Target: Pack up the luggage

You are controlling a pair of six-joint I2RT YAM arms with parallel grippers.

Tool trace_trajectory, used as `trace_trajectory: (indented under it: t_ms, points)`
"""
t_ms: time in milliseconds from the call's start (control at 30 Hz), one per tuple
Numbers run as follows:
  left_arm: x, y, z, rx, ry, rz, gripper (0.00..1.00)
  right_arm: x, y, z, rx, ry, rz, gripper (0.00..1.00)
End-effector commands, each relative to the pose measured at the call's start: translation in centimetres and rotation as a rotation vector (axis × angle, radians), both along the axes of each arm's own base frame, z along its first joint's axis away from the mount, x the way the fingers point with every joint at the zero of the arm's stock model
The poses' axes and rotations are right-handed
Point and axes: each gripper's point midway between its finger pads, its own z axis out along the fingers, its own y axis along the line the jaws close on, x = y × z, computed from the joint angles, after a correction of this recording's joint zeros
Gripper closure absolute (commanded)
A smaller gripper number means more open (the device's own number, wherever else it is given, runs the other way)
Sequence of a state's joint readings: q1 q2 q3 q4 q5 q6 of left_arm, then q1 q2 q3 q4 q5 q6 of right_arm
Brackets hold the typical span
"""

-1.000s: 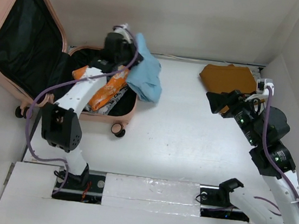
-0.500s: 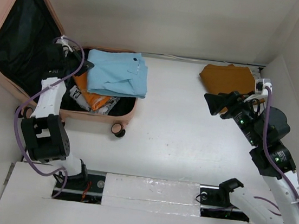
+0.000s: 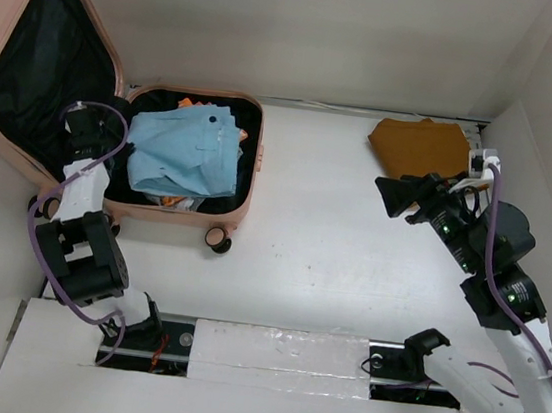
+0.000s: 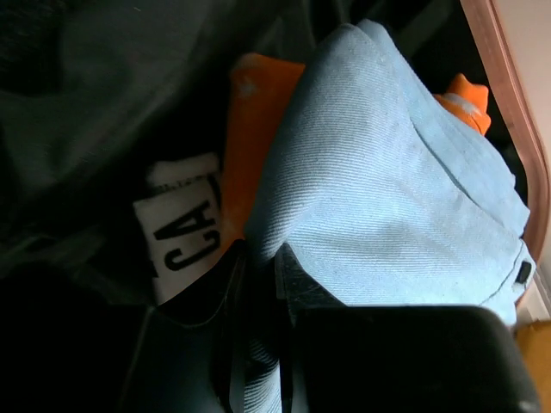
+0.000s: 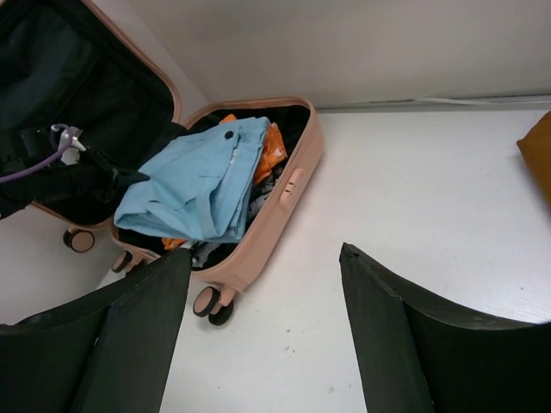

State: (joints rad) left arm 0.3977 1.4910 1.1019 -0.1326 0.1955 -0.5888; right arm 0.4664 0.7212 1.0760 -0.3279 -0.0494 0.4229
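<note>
The luggage [image 3: 241,198] lies open at the table's left, its black-lined lid raised at the back left. A folded light blue garment [image 3: 182,150] fills its base on top of orange packets [image 4: 258,129]. My left gripper [image 3: 110,143] sits low at the base's left edge, shut on a fold of the blue garment [image 4: 387,198]; the left wrist view shows cloth pinched between the jaws at the left gripper [image 4: 261,255]. My right gripper [image 3: 398,196] hovers open over the table's right half, holding nothing. From the right wrist view the right gripper [image 5: 263,258] faces the luggage [image 5: 297,172].
A folded mustard-brown garment [image 3: 422,144] lies at the back right, just behind the right gripper. White walls close the table at the back and right. Caster wheels [image 3: 217,239] stick out at the luggage's near side.
The left arm swung left and down with the blue garment, carrying it from over the case's right rim into the base. The right gripper stayed almost still.
</note>
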Motion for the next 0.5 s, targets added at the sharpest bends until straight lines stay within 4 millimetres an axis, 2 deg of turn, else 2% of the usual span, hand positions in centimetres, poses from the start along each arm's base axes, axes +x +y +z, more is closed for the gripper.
trace_trajectory:
  t_ms: [0,67,100,133,233,267,333,367,433,467]
  points:
    - [0.5,4.9,3.2,0.139,-0.085,0.165,1.0,-0.3,0.5,1.0,0.022,-0.041,0.027,0.24]
    - [0.7,4.6,3.0,0.123,-0.077,0.146,0.98,-0.3,0.5,1.0,0.022,-0.041,0.027,0.24]
    - [0.6,4.5,2.3,0.115,-0.056,0.145,0.92,-0.3,0.5,1.0,0.022,-0.041,0.027,0.24]
    - [0.4,4.7,2.1,0.118,-0.042,0.155,0.75,-0.3,0.5,1.0,0.022,-0.041,0.027,0.24]
    - [-0.5,5.2,4.2,0.153,-0.076,0.205,0.54,-0.1,0.6,0.7,0.01,-0.038,0.027,0.23]
    - [-0.6,4.1,7.2,0.183,-0.159,0.191,0.45,-0.1,0.6,0.7,0.01,-0.037,0.027,0.23]
    - [-1.1,2.5,10.3,0.222,-0.235,0.185,0.43,-0.1,0.6,0.7,0.01,-0.037,0.027,0.23]
    - [-1.4,-0.4,14.5,0.247,-0.357,0.136,0.43,0.2,0.7,0.4,0.005,-0.028,0.027,0.23]
    - [-1.8,-4.6,17.2,0.288,-0.463,0.041,0.43,0.3,0.8,0.2,0.005,-0.028,0.027,0.23]
    - [-2.2,-9.8,20.1,0.286,-0.585,-0.068,0.43,0.5,0.6,0.2,0.006,-0.028,0.015,0.23]
